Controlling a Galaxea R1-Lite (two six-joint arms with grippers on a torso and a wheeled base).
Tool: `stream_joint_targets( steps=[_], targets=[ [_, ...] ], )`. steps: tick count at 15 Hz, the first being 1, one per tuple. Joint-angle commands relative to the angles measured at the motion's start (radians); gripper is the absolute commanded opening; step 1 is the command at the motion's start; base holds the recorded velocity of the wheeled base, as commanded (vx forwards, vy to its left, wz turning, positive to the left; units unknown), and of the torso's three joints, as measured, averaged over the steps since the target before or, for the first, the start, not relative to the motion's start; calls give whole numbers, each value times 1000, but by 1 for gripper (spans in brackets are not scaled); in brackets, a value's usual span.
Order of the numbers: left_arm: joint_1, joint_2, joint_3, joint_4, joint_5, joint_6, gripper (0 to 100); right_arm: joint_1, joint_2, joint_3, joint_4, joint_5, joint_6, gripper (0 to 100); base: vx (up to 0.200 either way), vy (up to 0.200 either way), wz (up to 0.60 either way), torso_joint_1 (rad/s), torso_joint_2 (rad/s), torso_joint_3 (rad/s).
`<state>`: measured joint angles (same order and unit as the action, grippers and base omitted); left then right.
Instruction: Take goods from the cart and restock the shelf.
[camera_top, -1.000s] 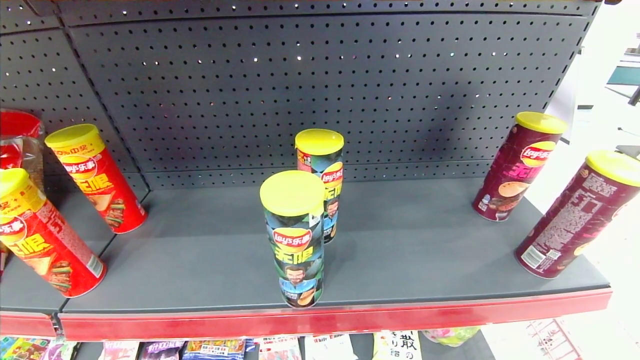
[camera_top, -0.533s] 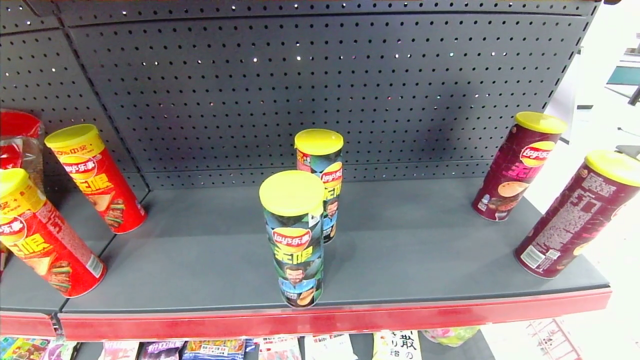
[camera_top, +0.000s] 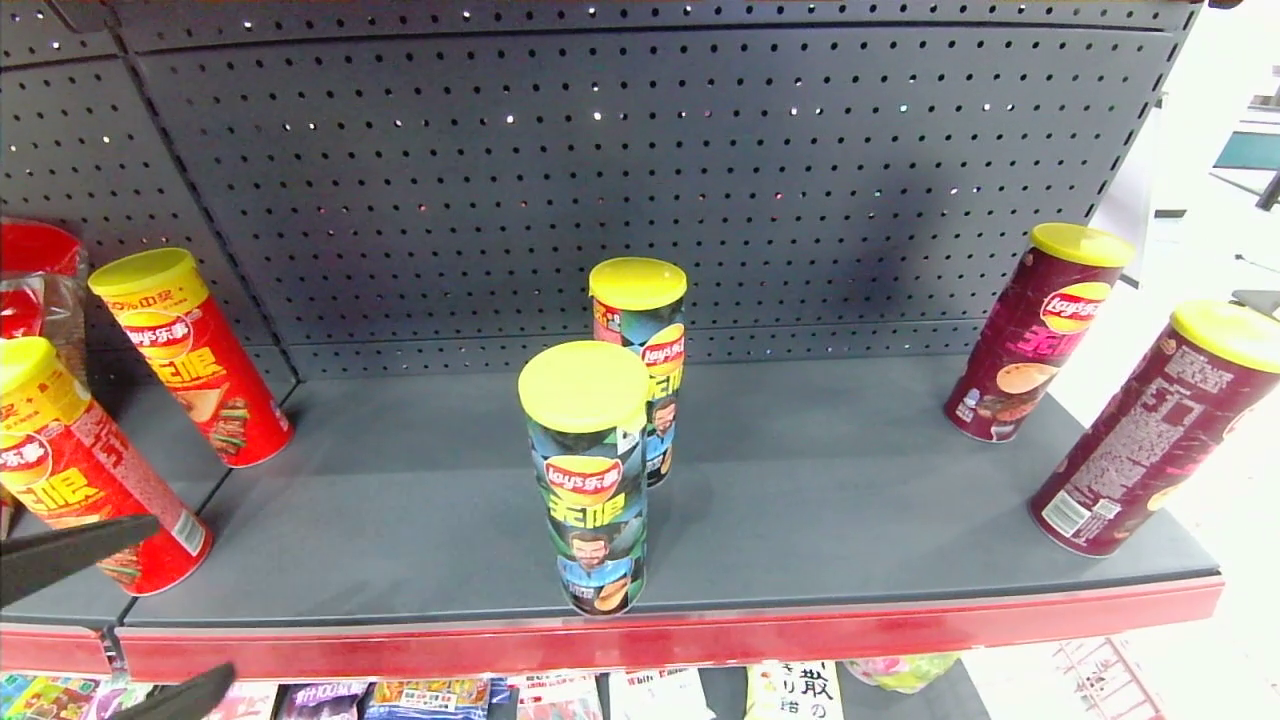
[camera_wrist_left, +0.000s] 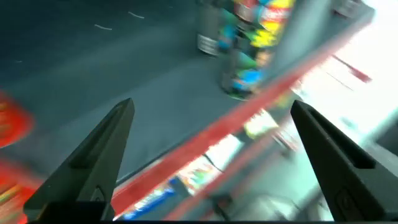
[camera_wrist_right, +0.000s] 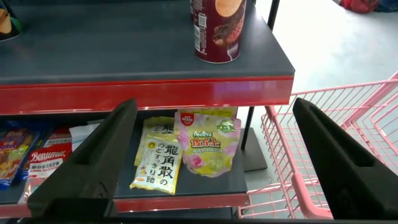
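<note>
Neighbouring the shelf (camera_wrist_right: 186, 93), seemingly: a pink cart (camera_wrist_right: 298, 193)

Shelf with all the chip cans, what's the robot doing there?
The robot is restocking a grey metal shelf with a red front edge. Yellow-lidded chip cans stand on it: red cans left, blue-green cans in the middle, maroon cans right. Both tools are open and empty. The left tool hangs near the red cans; the right tool hangs by the shelf's right end, near a pink wire cart.
</note>
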<state>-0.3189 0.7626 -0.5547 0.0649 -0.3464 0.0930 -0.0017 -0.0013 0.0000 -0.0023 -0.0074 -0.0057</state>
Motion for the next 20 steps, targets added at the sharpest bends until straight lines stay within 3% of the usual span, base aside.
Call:
stream_joint_targets(
  steps=[1, 10, 15, 20],
  targets=[
    [-68, 204, -30, -2, -3, 1, 100, 0, 1, 0, -1, 0, 0, 100, 0, 0, 0, 0, 0, 0],
    [-71, 462, -27, 0, 241, 4, 100, 0, 1, 0, -1, 0, -2, 100, 0, 0, 0, 0, 0, 0],
    [-77, 543, -31, -4, 248, 4, 100, 0, 1, 0, -1, 0, 0, 100, 0, 0, 0, 0, 0, 0],
    [-124, 650, -44, -102, 248, 2, 100, 0, 1, 0, -1, 0, -2, 100, 0, 0, 0, 0, 0, 0]
  ],
)
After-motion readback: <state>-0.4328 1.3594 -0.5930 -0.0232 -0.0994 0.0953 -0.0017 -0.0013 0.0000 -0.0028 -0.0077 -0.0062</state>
